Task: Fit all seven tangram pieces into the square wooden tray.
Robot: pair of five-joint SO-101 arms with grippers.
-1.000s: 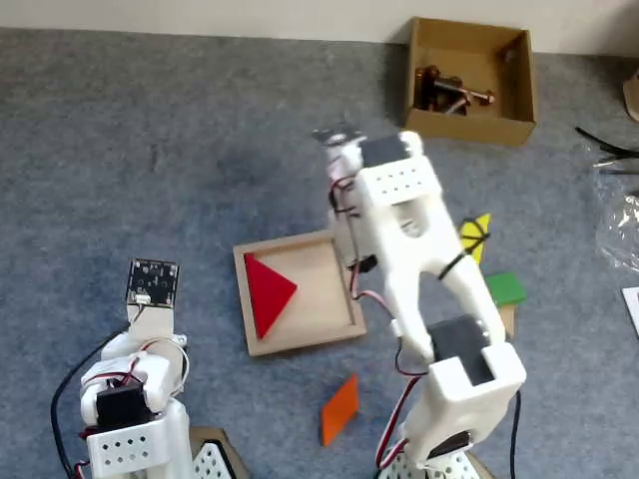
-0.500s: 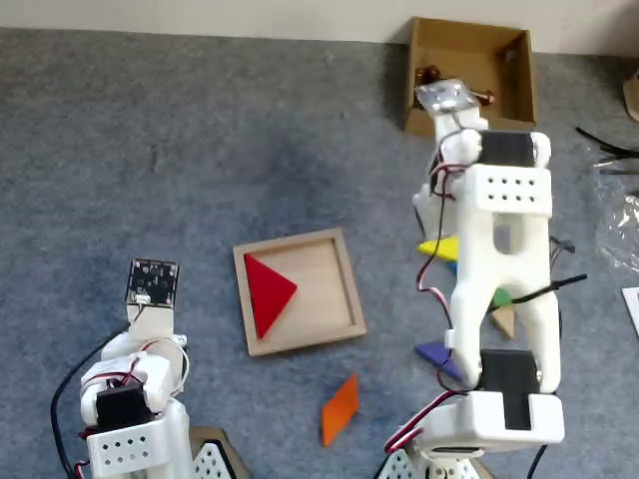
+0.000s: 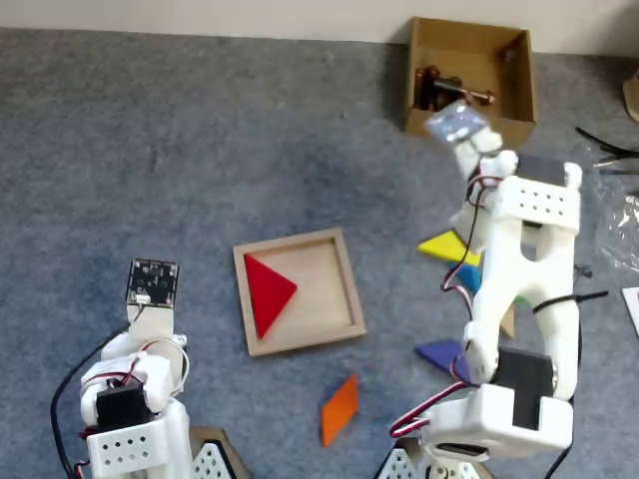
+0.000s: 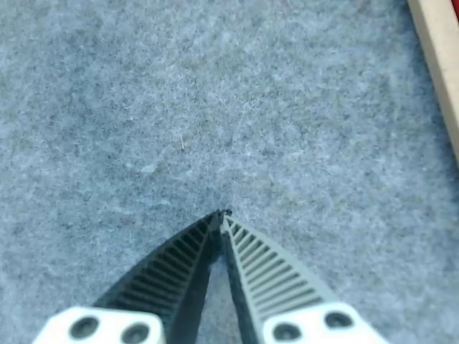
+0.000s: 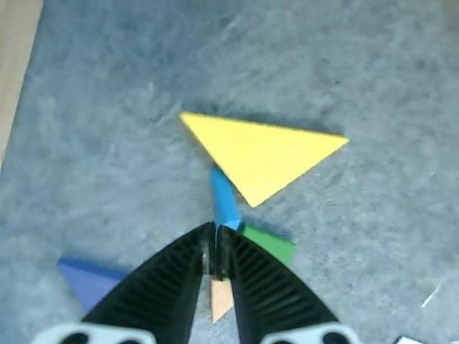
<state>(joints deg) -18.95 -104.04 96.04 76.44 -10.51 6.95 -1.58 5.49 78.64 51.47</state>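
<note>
Tray (image 3: 345, 284) sat mid-frame in the high view, with one red triangle (image 3: 268, 291) inside, its long side along the left rim. Six pieces lay outside it on the surface (image 3: 150, 150). An orange piece (image 3: 340, 407) was below the tray. To the right lay a yellow triangle (image 3: 446, 246), a blue piece (image 3: 465, 276) and a purple piece (image 3: 439, 355), with a green piece (image 5: 269, 244) and a tan piece (image 5: 221, 299) close by the blue one. The right end effector (image 5: 216, 240) hung over this cluster with its jaws together and nothing between them, the tips just above the blue piece where it met the green and tan pieces. The left end effector (image 4: 221, 218) was also closed and empty, at lower left, well apart from the pieces. The step in hand looked like picking the next piece from the cluster. The jaws would need to part before coming down. Since the pieces lay flat and crowded, a grip across the yellow triangle's free corner, away from the blue piece, seemed safest against dragging a neighbour. It should then be turned so a short side could seat flush against the red triangle.
</note>
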